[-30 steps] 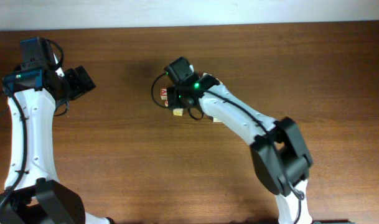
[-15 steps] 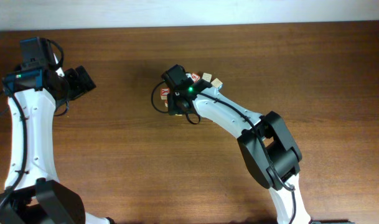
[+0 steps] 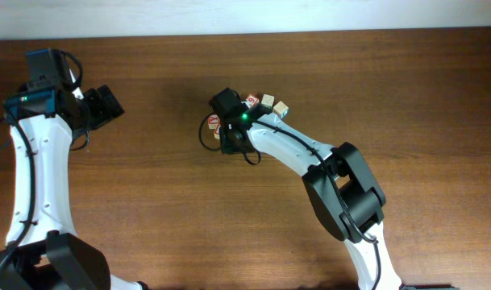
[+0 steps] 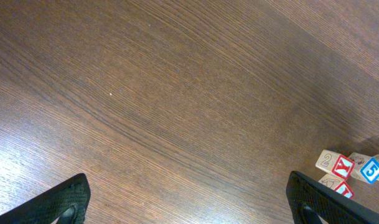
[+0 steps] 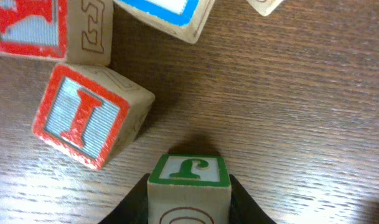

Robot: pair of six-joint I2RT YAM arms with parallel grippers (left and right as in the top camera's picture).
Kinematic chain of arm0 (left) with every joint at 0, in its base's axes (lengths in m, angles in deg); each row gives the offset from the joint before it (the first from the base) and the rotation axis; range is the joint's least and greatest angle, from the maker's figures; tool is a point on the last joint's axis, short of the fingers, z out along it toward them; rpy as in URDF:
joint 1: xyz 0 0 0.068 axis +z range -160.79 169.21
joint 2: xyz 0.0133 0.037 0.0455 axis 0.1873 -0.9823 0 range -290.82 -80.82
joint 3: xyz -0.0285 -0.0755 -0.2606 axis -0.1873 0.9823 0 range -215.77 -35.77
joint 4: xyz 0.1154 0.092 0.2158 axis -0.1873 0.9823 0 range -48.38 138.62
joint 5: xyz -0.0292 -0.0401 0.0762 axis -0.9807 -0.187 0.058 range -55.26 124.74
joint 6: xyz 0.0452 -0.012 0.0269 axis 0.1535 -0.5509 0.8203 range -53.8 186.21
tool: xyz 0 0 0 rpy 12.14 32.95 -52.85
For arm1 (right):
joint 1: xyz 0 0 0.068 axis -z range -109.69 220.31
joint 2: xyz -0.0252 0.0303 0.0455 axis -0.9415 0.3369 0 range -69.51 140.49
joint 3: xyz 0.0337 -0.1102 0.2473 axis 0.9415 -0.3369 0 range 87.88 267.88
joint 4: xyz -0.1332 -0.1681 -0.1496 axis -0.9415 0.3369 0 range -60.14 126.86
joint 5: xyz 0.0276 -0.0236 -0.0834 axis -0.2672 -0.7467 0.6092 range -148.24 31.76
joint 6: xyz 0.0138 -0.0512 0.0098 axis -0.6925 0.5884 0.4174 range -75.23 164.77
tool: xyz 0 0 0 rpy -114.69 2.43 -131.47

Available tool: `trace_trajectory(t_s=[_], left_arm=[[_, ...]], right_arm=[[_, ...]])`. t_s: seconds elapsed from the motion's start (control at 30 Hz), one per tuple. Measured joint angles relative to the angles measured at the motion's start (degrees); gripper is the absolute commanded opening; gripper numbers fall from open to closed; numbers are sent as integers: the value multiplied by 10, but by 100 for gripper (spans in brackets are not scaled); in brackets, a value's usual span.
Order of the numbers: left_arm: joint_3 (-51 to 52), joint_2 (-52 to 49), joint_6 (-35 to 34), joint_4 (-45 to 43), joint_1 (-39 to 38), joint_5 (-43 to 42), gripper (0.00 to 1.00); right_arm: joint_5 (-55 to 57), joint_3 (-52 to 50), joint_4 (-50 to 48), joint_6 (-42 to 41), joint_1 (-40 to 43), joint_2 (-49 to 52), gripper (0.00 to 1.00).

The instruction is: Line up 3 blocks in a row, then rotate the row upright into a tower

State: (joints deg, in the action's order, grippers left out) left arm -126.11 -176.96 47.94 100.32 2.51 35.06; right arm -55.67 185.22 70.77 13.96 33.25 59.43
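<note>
In the right wrist view, the light-wood block with the red "I" face (image 5: 83, 118) lies tilted on the table, just left of my right gripper (image 5: 189, 208). That gripper is shut on a cube with a green letter face (image 5: 189, 177), its black fingers (image 5: 136, 202) pressed against both sides. From overhead, the right gripper (image 3: 229, 129) sits at the left end of the cluster, beside a red-marked block (image 3: 215, 121) and two pale tan blocks (image 3: 267, 101) (image 3: 281, 108). My left gripper (image 3: 108, 103) hangs open far to the left, holding nothing.
A red-framed cube (image 5: 27, 25) and a blue-framed cube (image 5: 161, 12) lie just beyond the "I" block. The left wrist view shows bare wood with a few cubes (image 4: 335, 165) at its lower right, next to that gripper's right finger (image 4: 313, 199).
My right arm has moved down, uncovering the pale blocks at the cluster's right. Its jaws have closed in onto the green-letter cube. The left arm has not moved.
</note>
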Motion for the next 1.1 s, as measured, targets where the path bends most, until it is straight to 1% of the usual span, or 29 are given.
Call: trace_trajectory(t_s=[0.13, 0.2, 0.23, 0.43, 0.63, 0.7, 0.73, 0.9, 0.97, 1.03, 1.1], left_arm=[[0, 0, 0, 0, 0, 0, 99], [0, 0, 0, 0, 0, 0, 99], [0, 0, 0, 0, 0, 0, 99], [0, 0, 0, 0, 0, 0, 99], [0, 0, 0, 0, 0, 2, 99], [0, 0, 0, 0, 0, 2, 99], [0, 0, 0, 0, 0, 2, 99], [0, 0, 0, 0, 0, 2, 99], [0, 0, 0, 0, 0, 2, 99], [0, 0, 0, 0, 0, 2, 99], [0, 0, 0, 0, 0, 2, 99]], right_arm=[[2, 12, 101, 2, 2, -33, 26], [11, 15, 132, -6, 2, -50, 26], [30, 10, 136, -22, 3, -57, 26], [61, -80, 53, -50, 22, -59, 26], [71, -84, 42, -52, 38, -59, 27], [73, -84, 40, -52, 40, -59, 41], [75, -84, 40, -54, 40, -59, 43], [73, -84, 40, -51, 40, -59, 44], [64, -79, 51, -38, 40, -59, 45], [59, -35, 92, -16, 40, -59, 48], [57, 40, 120, 4, 40, -58, 51]])
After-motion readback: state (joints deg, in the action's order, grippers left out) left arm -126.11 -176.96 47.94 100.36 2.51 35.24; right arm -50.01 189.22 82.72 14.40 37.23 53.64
